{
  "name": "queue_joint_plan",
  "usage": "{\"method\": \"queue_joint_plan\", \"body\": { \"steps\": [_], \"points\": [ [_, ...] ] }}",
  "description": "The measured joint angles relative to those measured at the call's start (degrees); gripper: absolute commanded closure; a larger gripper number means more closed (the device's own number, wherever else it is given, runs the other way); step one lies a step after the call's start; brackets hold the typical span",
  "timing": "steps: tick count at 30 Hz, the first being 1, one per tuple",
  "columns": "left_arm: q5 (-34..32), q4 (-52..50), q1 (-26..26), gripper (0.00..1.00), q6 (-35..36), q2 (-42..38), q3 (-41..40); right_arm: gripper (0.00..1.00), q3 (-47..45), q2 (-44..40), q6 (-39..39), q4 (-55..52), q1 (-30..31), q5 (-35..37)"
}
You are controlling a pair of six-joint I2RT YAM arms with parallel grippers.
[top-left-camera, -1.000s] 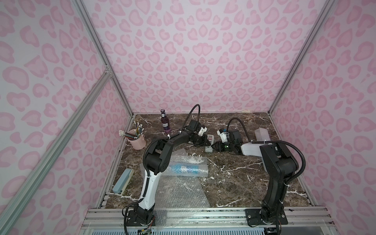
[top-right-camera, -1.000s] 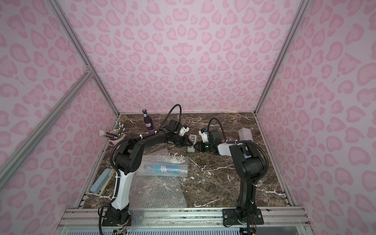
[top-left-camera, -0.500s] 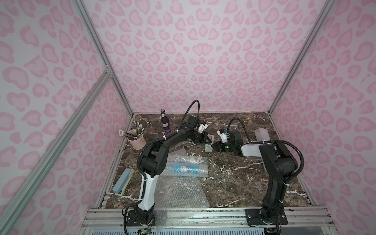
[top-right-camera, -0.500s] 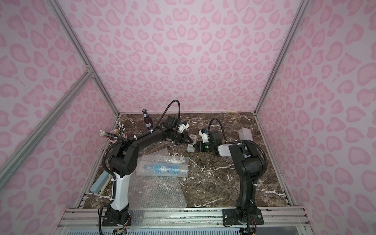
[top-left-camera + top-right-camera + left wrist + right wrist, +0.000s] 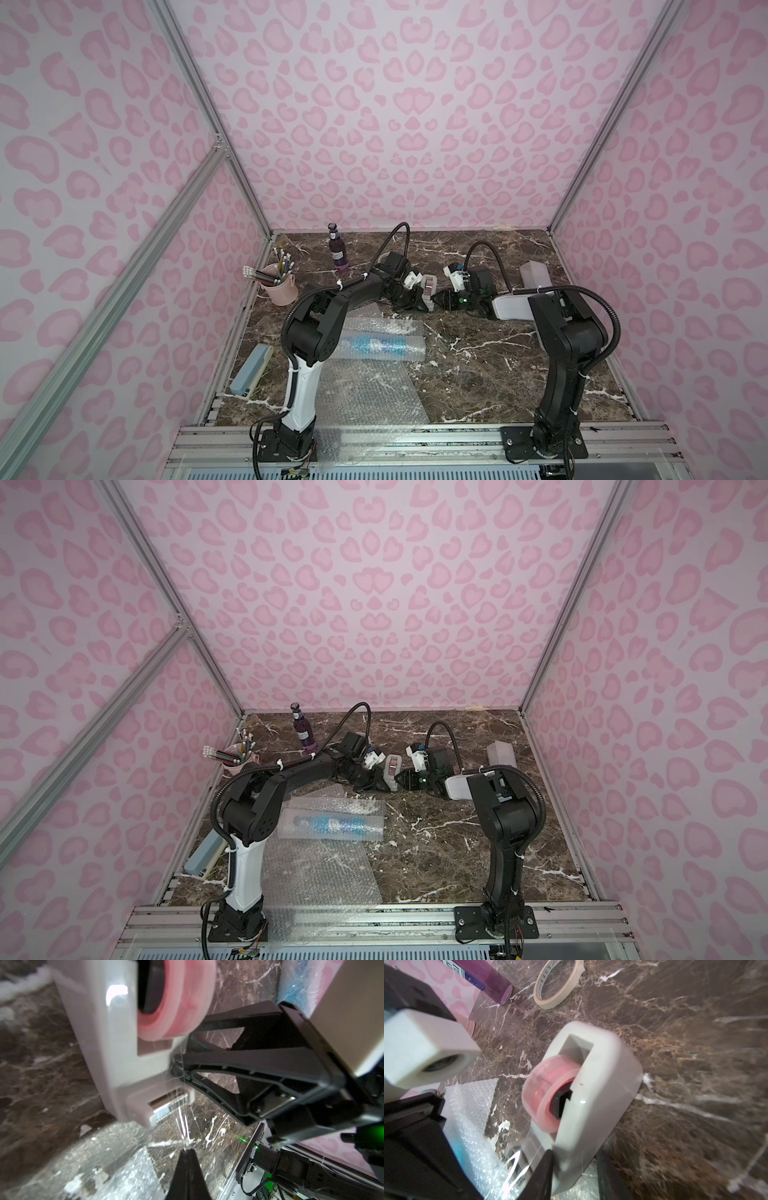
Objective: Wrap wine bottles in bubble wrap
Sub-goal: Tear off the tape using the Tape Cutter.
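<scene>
On the dark marbled bench (image 5: pixel 498 365) both arms meet at a pale grey plastic tape dispenser (image 5: pixel 602 1084) carrying a pink-tinted roll of clear tape (image 5: pixel 548 1095), toward the rear middle. The right end effector (image 5: pixel 574 1172) has its jaws closed against the two sides of the dispenser's base, steadying it. The left end effector (image 5: pixel 188 1153) is pressed together. The left wrist view shows a thin strand of clear tape (image 5: pixel 182 1122) running from the dispenser's cutter to its tips, so it appears to be pinching the tape's free end. The thing that tape is meant for is a bright blue glass bottle (image 5: pixel 380 343) rolled in clear bumpy bubble wrap (image 5: pixel 403 332). It lies on its side nearer the front than both end effectors, apart from them, on the left arm's side of the bench. Its long axis runs across the bench, roughly from one arm's side to the other. A flat sheet of bubble wrap (image 5: pixel 365 395) lies just in front of it, and a dark purple glass bottle (image 5: pixel 337 255) stands upright and bare at the rear. The step in hand looks like drawing off a length of tape to seal the roll. The left arm is the nearer one and has the tape, so the coming move turns on pulling toward the front and laying the strip over the wrap's seam, crosswise to the bottle's long axis.
</scene>
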Motion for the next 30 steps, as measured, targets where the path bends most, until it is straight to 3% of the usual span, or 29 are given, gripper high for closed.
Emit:
{"method": "queue_joint_plan", "body": {
  "steps": [8, 16, 24, 30],
  "points": [
    [-3.21, -2.95, -0.74, 0.97, 2.01, 4.07, 0.81, 0.65, -0.09, -0.07, -0.04, 0.00, 0.00, 0.37],
    [-8.66, -5.90, -1.29, 0.97, 4.44, 2.45, 1.51, 0.61, 0.17, -1.01, -0.57, -1.42, 0.11, 1.84],
    [-8.55, -8.39, -0.98, 0.97, 6.14, -3.96, 5.03, 0.40, 0.11, -7.96, -5.11, -9.16, -0.39, 6.29],
    [-9.86, -16.92, 1.18, 0.97, 9.97, -9.03, 4.76, 0.18, 0.24, -13.49, -11.37, -11.34, 2.69, 2.62]
  ]
}}
